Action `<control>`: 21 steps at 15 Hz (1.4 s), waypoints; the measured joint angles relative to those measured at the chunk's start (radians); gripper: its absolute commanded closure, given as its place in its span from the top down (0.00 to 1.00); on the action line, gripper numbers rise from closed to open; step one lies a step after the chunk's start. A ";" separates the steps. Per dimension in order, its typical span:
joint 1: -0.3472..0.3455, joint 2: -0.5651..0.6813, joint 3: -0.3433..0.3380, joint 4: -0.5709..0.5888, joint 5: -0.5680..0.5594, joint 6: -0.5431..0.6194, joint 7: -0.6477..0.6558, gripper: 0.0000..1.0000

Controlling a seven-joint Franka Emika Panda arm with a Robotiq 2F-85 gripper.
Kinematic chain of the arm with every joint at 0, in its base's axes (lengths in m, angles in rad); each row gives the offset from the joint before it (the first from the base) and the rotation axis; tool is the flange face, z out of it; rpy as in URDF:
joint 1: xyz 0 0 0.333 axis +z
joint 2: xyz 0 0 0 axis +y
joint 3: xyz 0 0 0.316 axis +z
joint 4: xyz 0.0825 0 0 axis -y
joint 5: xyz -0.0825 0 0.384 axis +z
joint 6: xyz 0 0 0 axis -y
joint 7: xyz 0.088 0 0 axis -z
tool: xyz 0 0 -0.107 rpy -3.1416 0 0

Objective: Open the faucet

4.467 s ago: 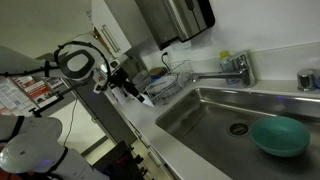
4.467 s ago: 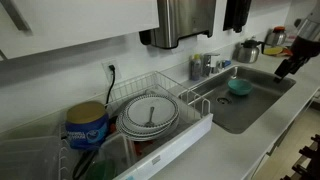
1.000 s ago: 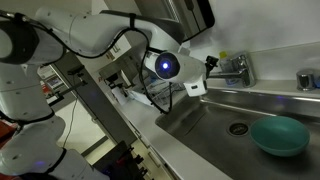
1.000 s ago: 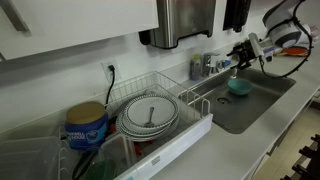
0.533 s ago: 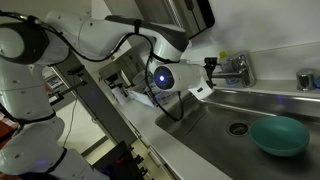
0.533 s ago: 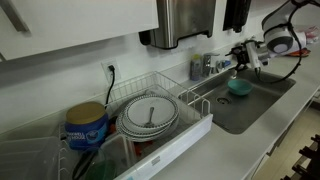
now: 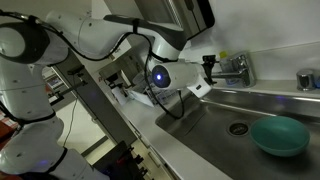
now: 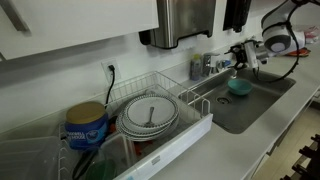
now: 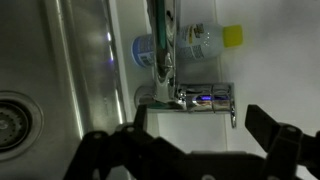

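The chrome faucet (image 7: 236, 68) stands on the counter behind the sink, its long spout turned aside from the basin. It also shows in an exterior view (image 8: 224, 69). In the wrist view its chunky base (image 9: 186, 97) lies just beyond my fingers, and the spout (image 9: 158, 35) runs to the top edge. My gripper (image 9: 200, 125) is open and empty, its two dark fingers spread on either side of the base, not touching it. In both exterior views the gripper (image 7: 209, 68) (image 8: 243, 52) hovers close beside the faucet.
A teal bowl (image 7: 280, 135) lies in the steel sink (image 7: 200, 125) near the drain (image 7: 238, 128). A clear bottle with a yellow cap (image 9: 196, 42) lies behind the faucet. A small metal cup (image 7: 307, 80) stands on the counter. A dish rack with plates (image 8: 150, 115) stands beside the sink.
Over 4.5 s the arm swung from the counter end to the faucet. In the last half second it barely moved, and the gripper stayed open.
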 measured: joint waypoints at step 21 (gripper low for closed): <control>0.094 0.171 -0.066 0.186 0.560 -0.042 -0.490 1.00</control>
